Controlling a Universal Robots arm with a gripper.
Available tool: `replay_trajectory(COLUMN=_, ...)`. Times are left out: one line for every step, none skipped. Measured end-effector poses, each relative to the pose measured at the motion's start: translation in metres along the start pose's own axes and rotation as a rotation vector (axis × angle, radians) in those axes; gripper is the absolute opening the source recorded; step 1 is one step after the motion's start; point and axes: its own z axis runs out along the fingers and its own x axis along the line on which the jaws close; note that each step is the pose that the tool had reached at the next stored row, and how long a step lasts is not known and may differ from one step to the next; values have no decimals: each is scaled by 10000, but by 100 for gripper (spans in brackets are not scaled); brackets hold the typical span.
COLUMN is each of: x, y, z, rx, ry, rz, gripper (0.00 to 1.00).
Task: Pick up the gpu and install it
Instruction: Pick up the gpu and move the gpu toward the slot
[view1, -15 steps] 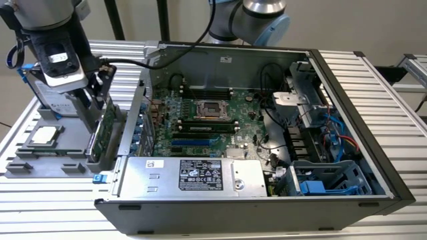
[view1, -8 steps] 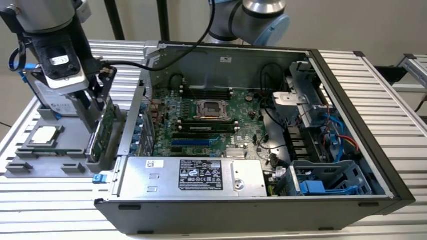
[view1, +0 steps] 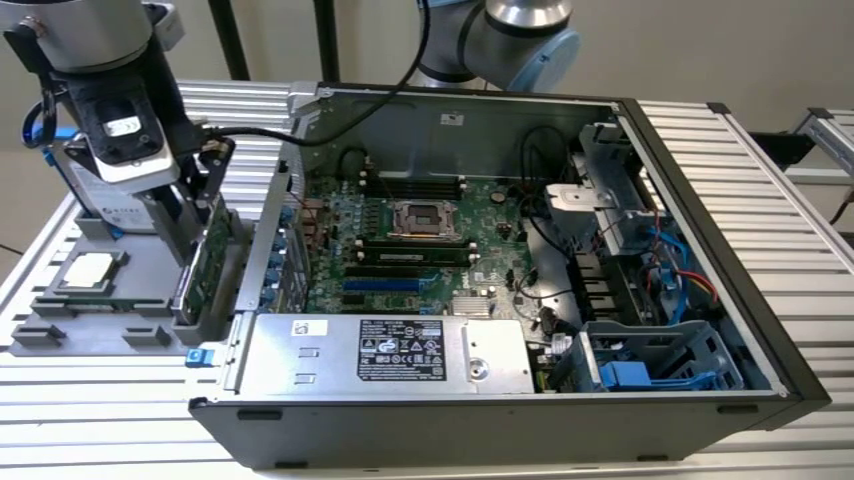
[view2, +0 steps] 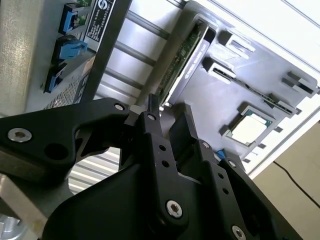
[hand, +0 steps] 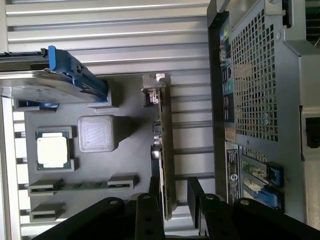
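1. Computer case: one, lying open side up. Inside it is one silver power supply against the near wall. The second wrist view shows three blue tabs in a row on the rear panel of the case.

2. Holder tray: one, grey, lying outside the case and just beside its rear panel.

3. The gpu: one. It stands on edge in the tray, in the slot nearest the case and parallel to the rear panel but apart from it. Its one grey metal bracket is on the end away from the gripper. It is not installed; in the exterior view the green card is upright outside the case.

4. Gripper: one, with two black fingers spread apart astride the top edge of the gpu. One finger lies close against the face of the card turned away from the case. The other finger stands on the case side with a visible gap to the card. The card is not clamped.

5. Other items on the tray, all farther from the case than the gpu:
- one square silver chip
- one pale square block
- one silver hard drive in a blue frame, standing on edge
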Motion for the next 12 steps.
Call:
replay_trajectory(x=0, y=0, z=6, rx=-1, ry=0, rz=0, gripper=0)
replay_trajectory(x=0, y=0, z=11, rx=0, ry=0, rz=0, gripper=0)
replay_trajectory(x=0, y=-1, z=15, rx=1, ry=1, rz=0, gripper=0)
replay_trajectory(x=0, y=-1, z=20, rx=0, ry=0, rz=0, gripper=0)
replay_trajectory(x=0, y=-1, z=26, rx=0, ry=0, rz=0, gripper=0)
replay_trajectory(x=0, y=-1, z=32, rx=-1, ry=0, rz=0, gripper=0)
replay_trajectory(x=0, y=-2, z=37, rx=0, ry=0, rz=0, gripper=0)
replay_trajectory(x=1, y=-2, z=42, rx=0, ry=0, rz=0, gripper=0)
replay_trajectory(x=1, y=-2, z=47, rx=0, ry=0, rz=-1, gripper=0)
replay_trajectory(x=1, y=-2, z=51, rx=1, ry=1, rz=0, gripper=0)
replay_trajectory(x=1, y=-3, z=57, rx=0, ry=0, rz=-1, gripper=0)
replay_trajectory(x=2, y=-4, z=65, rx=-1, ry=-1, rz=-1, gripper=0)
